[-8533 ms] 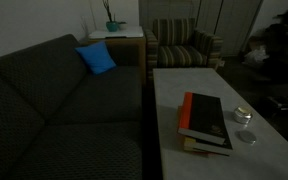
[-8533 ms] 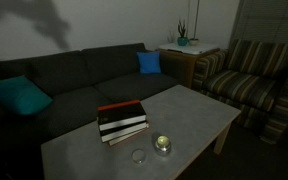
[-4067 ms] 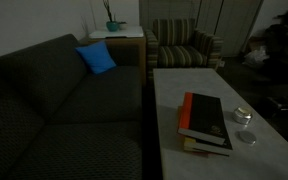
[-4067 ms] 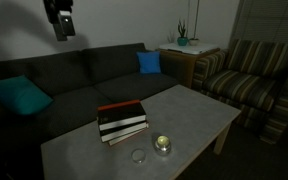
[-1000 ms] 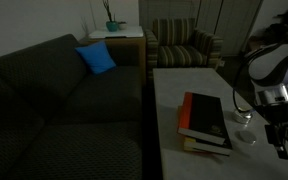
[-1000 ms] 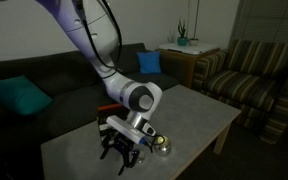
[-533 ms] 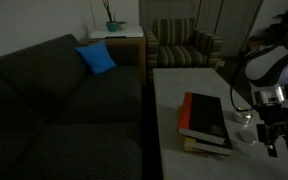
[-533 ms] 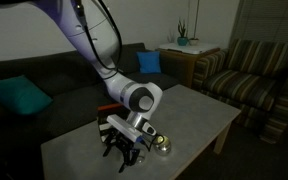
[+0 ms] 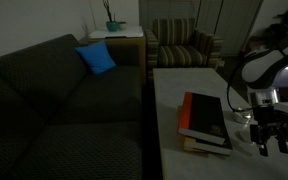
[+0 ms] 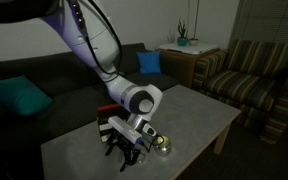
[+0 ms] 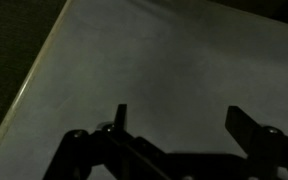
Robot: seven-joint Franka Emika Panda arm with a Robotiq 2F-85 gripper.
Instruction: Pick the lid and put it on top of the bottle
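A dim living room is shown, with a dark grey fabric sofa [image 9: 64,95] carrying a bright blue cushion [image 9: 96,58], a striped armchair [image 9: 184,45] behind, and a long pale stone-look tabletop [image 10: 199,110] in front. On the tabletop a short stack of dark hardback books with a red edge [image 9: 206,122] is seen, and near it, towards the tabletop's edge, the small squat glassy bottle [image 10: 163,145] stands upright. No lid is seen on the bottle, so the task is judged to be at its first step: nothing has been picked up and nothing placed. The black robot gripper [image 10: 125,156] is held low over the tabletop just beside the bottle, its fingers [image 11: 246,122] spread wide with only bare tabletop between them in the wrist view; nothing is gripped. The small flat round lid can be made out only in part; it lies beside and partly behind the gripper's fingers, near the bottle. The grasp, the lift, the carry across and the placing on the bottle's mouth are all left. A faint yellow glint is seen inside the bottle, which seems to hold a candle, but whether it is lit cannot be told.
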